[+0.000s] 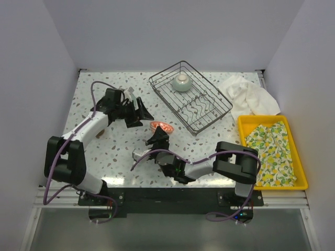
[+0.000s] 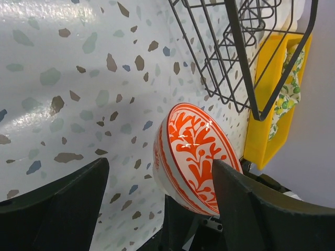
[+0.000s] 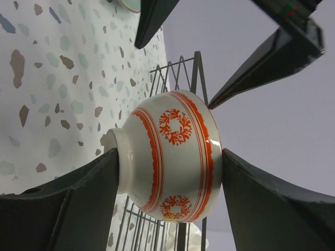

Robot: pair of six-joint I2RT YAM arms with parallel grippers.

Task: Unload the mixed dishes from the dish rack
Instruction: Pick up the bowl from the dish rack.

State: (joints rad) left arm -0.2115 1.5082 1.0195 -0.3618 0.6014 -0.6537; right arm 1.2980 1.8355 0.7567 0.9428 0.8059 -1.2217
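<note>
Dish rack [image 1: 194, 107], bench [image 1: 120, 151] far middle: pale green bowl [image 1: 182, 82] inside, not yet unloaded. Red-patterned bowl [image 3: 172, 151] out, beside rack's near-left side, clamped in right gripper [image 3: 168, 162]. Left gripper [image 2: 157, 172] wide, empty.

One dark metal wire rectangular dish rack [image 1: 205, 109] shows. There are three small round ceramic dishes: one plain pale green bowl [image 1: 182, 82], one white bowl with an orange-red leaf pattern [image 3: 167, 157] and one green-rimmed dish. There are two cloths as well: one crumpled white cloth [image 1: 250, 97] and one cloth printed with yellow lemons [image 1: 268, 151]. There is one rectangular yellow plastic tray [image 1: 280, 186]. There are two black two-finger grippers, the left gripper [image 1: 138, 114] and the right gripper [image 1: 158, 137], which makes four fingers in all.
</note>
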